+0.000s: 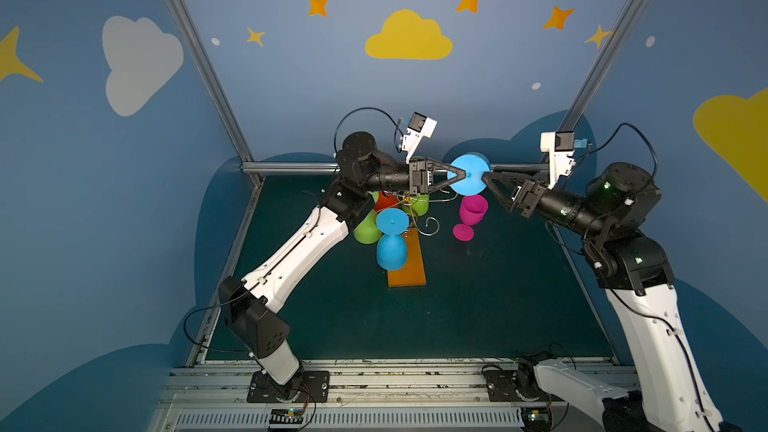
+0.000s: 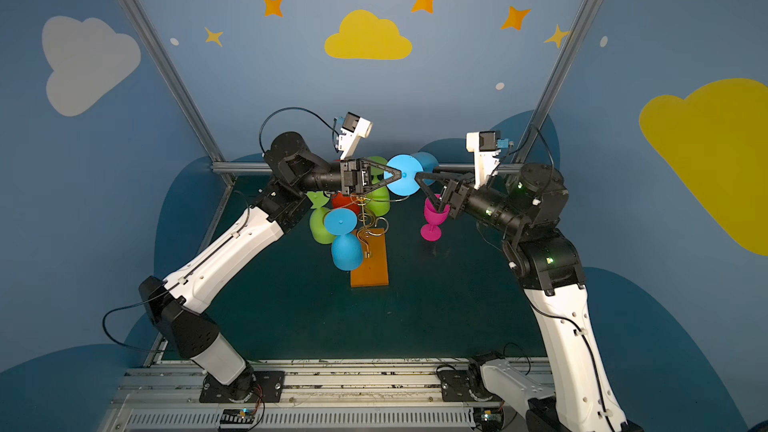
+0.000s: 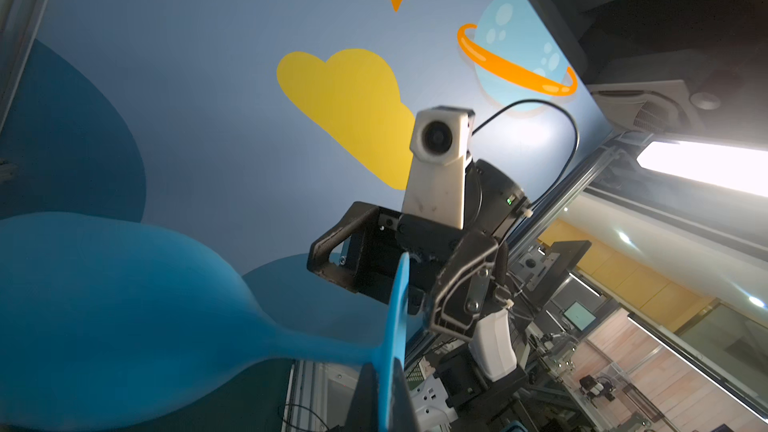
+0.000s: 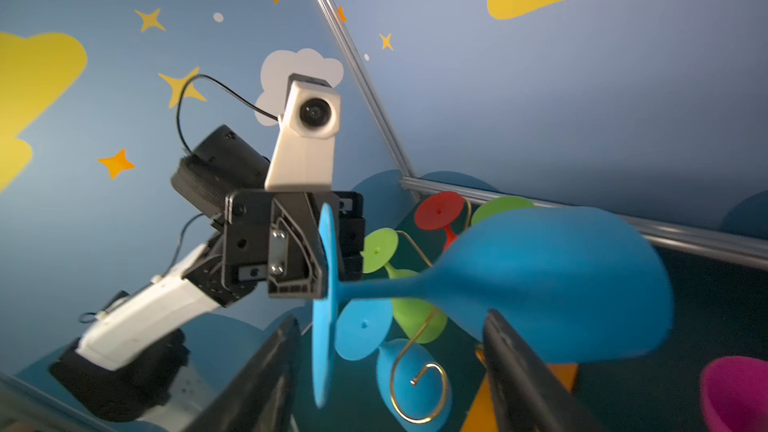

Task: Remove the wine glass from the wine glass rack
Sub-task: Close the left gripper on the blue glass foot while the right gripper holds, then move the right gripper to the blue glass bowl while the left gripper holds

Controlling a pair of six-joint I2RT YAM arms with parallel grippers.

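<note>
A blue wine glass (image 1: 469, 174) (image 2: 401, 174) hangs on its side in the air, off the wine glass rack (image 1: 409, 218), a gold wire stand on an orange base (image 1: 409, 268). My left gripper (image 1: 463, 175) (image 3: 386, 396) is shut on the edge of the glass's round foot (image 3: 399, 305). From the other side, my right gripper (image 1: 487, 175) (image 4: 390, 367) stands open, its fingers (image 4: 515, 367) spread on either side of the foot's edge without touching it. The bowl (image 4: 561, 284) points toward the back wall.
On the rack still hang another blue glass (image 1: 391, 238), two green glasses (image 1: 368, 228) (image 1: 417, 201) and a red one (image 1: 384, 201). A magenta glass (image 1: 469, 216) stands upright on the dark green table to the rack's right. Metal frame posts line the back.
</note>
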